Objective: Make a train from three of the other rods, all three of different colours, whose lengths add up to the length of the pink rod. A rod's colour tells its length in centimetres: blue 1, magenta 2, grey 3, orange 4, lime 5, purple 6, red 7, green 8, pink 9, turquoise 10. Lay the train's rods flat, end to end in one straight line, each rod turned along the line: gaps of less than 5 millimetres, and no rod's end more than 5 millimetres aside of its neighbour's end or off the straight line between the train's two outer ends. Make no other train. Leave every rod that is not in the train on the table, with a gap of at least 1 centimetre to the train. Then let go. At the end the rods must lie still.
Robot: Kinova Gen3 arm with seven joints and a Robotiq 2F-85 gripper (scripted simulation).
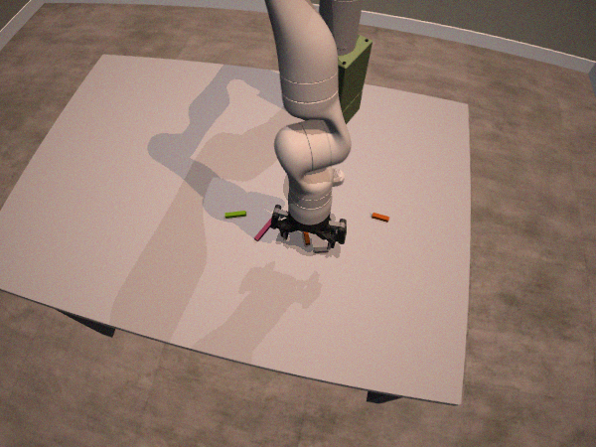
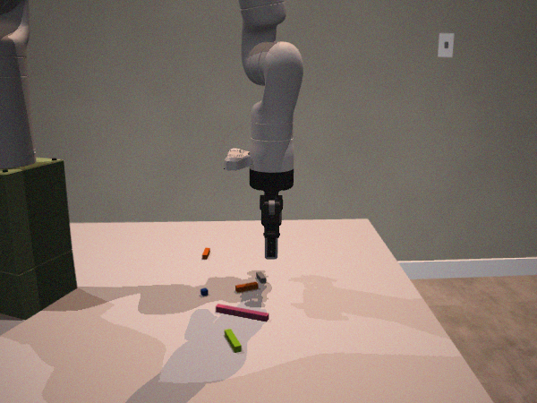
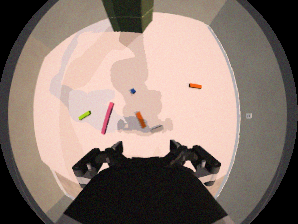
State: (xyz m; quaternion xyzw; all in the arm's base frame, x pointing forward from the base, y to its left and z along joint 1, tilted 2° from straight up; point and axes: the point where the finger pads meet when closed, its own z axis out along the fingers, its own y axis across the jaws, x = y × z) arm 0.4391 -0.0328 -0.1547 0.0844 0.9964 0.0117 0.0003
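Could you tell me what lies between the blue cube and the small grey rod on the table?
One orange rod lies between the blue cube and grey rod, clearest in the exterior view.
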